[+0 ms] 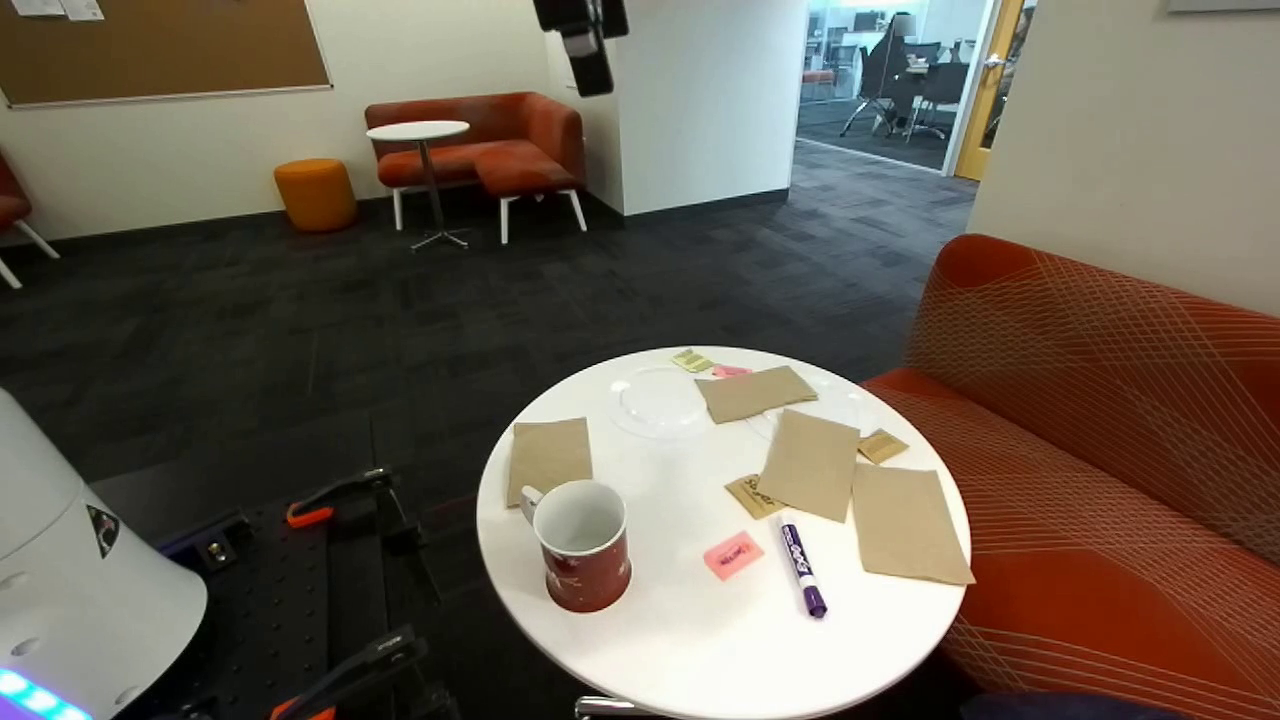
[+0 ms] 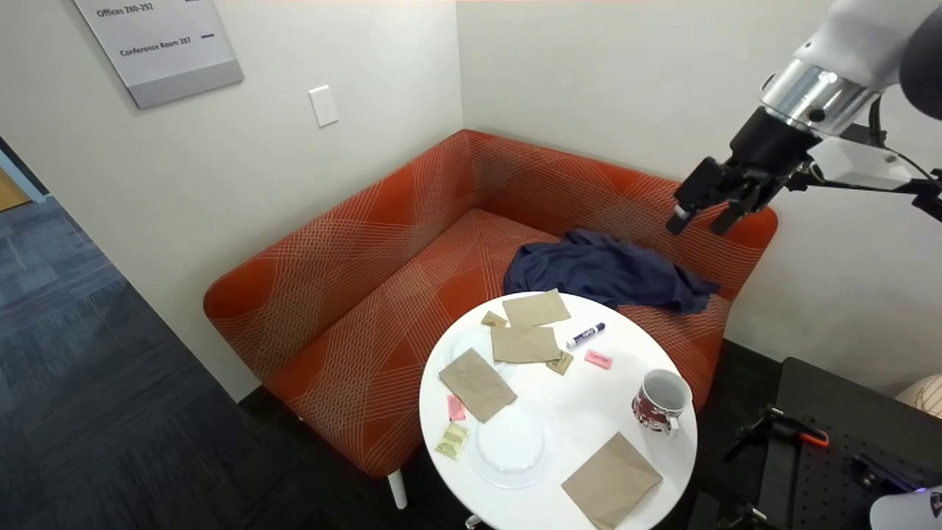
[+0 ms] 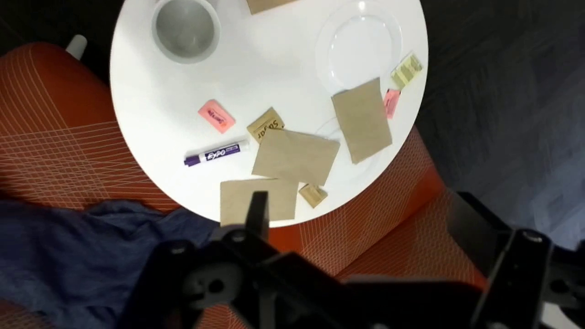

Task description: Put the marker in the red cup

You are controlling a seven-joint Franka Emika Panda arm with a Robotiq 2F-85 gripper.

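Observation:
The dark purple-blue marker lies flat on the round white table; it also shows in an exterior view and in the wrist view. The red cup stands upright near the table's edge, its handle on one side; it shows in an exterior view and from above in the wrist view. My gripper is open and empty, high above the table and apart from both things. In the wrist view the fingers are wide apart with nothing between them.
Brown napkins, sugar packets and a pink packet lie on the table around the marker. A clear plate lies further along. A red sofa with dark blue cloth borders the table.

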